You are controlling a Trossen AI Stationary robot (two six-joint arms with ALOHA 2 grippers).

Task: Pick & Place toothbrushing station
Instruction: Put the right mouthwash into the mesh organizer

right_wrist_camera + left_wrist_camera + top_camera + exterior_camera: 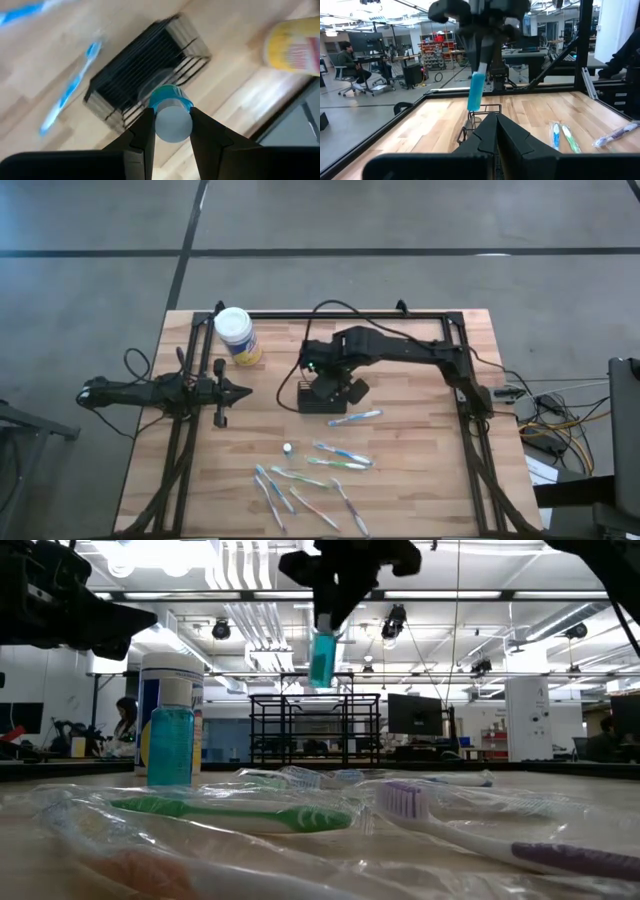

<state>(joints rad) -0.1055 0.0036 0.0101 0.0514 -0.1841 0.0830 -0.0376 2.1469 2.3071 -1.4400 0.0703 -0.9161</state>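
Your right gripper (171, 131) is pinching a blue tube (171, 112), hanging it upright directly over the black wire caddy (145, 70) mid-bench (420, 490). Left gripper (243, 390) hovers high beside the yellow jar (236, 336), fingers pressed together. Toothbrushes (340, 457) lie scattered nearer the front edge.

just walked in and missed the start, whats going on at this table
The right gripper is shut on a small blue bottle and holds it in the air right above the black wire caddy, so it looks about to go in. The left gripper waits high over the table's left side, near the yellow jar. Several wrapped toothbrushes lie loose on the wood at the table's front, none in the caddy yet.
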